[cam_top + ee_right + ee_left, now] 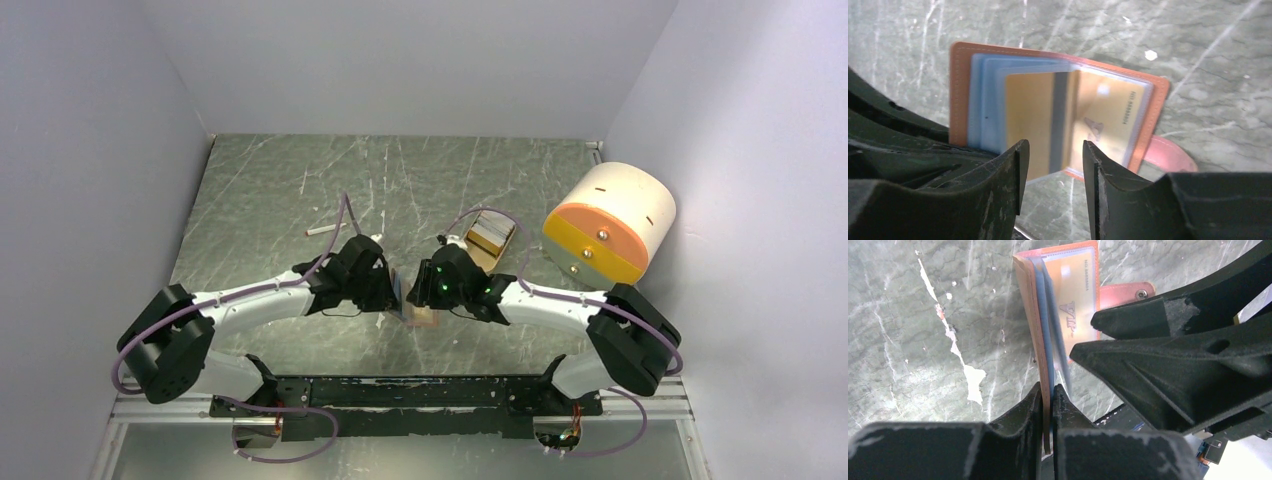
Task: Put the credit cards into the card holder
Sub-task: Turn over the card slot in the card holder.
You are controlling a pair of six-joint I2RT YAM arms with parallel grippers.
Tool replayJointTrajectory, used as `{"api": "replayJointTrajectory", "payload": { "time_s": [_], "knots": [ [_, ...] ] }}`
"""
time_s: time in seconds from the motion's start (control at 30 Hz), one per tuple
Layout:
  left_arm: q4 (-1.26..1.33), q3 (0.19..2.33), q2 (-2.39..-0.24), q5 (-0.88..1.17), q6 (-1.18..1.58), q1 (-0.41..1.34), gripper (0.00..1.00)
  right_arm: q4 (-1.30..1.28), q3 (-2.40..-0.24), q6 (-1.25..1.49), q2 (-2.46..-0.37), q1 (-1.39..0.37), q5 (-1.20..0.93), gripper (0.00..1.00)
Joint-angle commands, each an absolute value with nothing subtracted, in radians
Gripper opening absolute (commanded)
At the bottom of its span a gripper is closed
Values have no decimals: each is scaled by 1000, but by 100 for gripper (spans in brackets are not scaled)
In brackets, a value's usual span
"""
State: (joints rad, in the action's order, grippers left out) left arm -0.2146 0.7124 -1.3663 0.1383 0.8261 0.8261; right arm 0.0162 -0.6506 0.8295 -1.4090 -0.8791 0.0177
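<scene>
The reddish-brown card holder [1024,300] stands open on the table, one leather cover on edge. My left gripper [1048,387] is shut on that cover's near edge. In the right wrist view the card holder [960,90] shows light blue layers, and an orange-yellow credit card [1030,110] with a dark stripe stands blurred at the fold. A second gold card [1108,115] sits behind a clear sleeve on the flat half. My right gripper [1050,150] is open just short of the striped card, with nothing between its fingers. From above, both grippers meet over the holder [422,317].
A tan tray [474,250] holding whitish cards [490,235] sits behind the right arm. A big cream-and-orange cylinder [610,222] stands at the right wall. A small white stick [322,229] lies behind the left arm. The holder's pink snap tab [1173,155] sticks out to the right.
</scene>
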Motion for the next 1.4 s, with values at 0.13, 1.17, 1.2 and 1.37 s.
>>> {"api": "replayJointTrajectory", "payload": {
  "time_s": [0.13, 1.17, 1.2, 1.37],
  "knots": [
    [-162, 661, -1319, 198, 840, 831, 12, -133, -617, 792, -1344, -879, 156, 46],
    [28, 628, -1384, 354, 837, 833, 10, 393, -471, 887, -1552, -888, -106, 24],
    [9, 630, -1390, 339, 839, 834, 10, 362, -474, 879, -1541, -887, -94, 24],
    [-54, 648, -1400, 299, 820, 834, 11, 185, -491, 807, -1465, -858, -34, 27]
  ]
}}
